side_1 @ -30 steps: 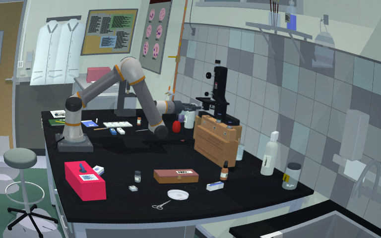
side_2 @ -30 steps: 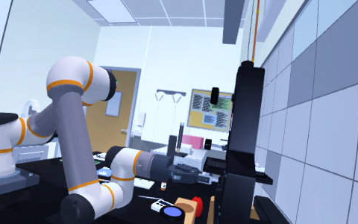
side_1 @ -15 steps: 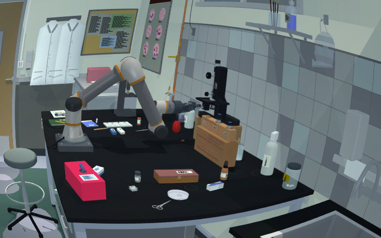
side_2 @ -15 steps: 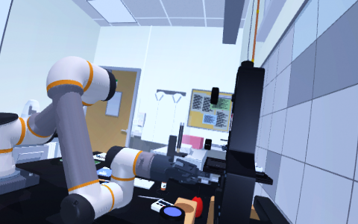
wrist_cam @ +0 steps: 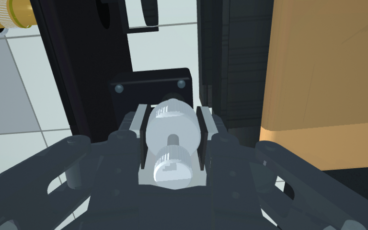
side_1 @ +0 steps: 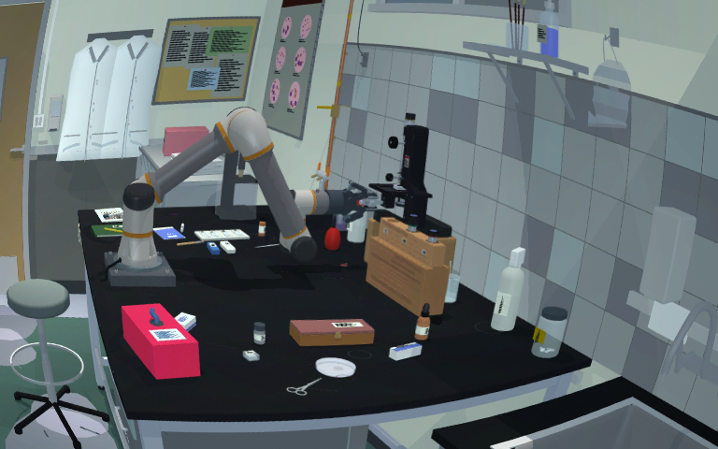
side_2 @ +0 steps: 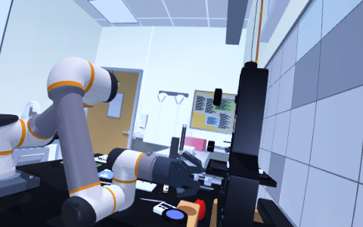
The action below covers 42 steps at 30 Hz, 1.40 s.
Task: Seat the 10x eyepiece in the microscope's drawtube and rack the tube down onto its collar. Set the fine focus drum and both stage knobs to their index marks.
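Observation:
The black microscope (side_1: 414,172) stands near the tiled wall at the back of the bench, with its drawtube (side_1: 410,131) upright. Two silver coaxial stage knobs stick out from the stage bracket (wrist_cam: 152,85). My gripper (wrist_cam: 172,136) reaches in level from the left and is clamped on the larger stage knob (wrist_cam: 172,125). The smaller stage knob (wrist_cam: 172,168) sits closer to my palm, between the fingers. In the side camera the gripper (side_1: 364,207) is at the stage's left edge. A brass drum (wrist_cam: 6,12) shows at the upper left of the wrist camera.
Behind the microscope is the grey tiled wall (side_1: 519,144). A wooden case (side_1: 407,261) stands in front of the microscope. A red bulb (side_1: 332,238) and a white bottle (side_1: 356,225) sit below my wrist. Slides, boxes, a dish and scissors lie scattered across the bench.

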{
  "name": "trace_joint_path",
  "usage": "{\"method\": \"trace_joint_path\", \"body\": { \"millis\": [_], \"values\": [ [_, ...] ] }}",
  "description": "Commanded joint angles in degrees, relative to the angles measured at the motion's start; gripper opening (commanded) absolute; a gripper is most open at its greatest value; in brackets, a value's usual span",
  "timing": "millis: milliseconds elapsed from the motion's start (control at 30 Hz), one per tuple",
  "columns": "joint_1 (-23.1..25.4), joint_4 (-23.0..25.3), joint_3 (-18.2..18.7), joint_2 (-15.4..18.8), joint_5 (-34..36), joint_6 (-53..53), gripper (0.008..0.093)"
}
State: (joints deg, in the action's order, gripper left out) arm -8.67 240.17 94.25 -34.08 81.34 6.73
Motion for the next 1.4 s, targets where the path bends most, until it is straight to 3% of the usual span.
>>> {"method": "trace_joint_path", "body": {
  "millis": [0, 433, 767, 1067, 1367],
  "values": [
    [0.0, 0.0, 0.0, -0.1, 0.0, -3.1, 0.008],
    [0.0, 0.0, 0.0, -0.1, 0.0, -48.2, 0.008],
    [0.0, 0.0, 0.0, -0.1, 0.0, -76.6, 0.008],
    [0.0, 0.0, 0.0, -0.1, 0.0, -94.1, 0.008],
    [0.0, 0.0, 0.0, -0.1, 0.0, -103.2, 0.008]
  ]
}}
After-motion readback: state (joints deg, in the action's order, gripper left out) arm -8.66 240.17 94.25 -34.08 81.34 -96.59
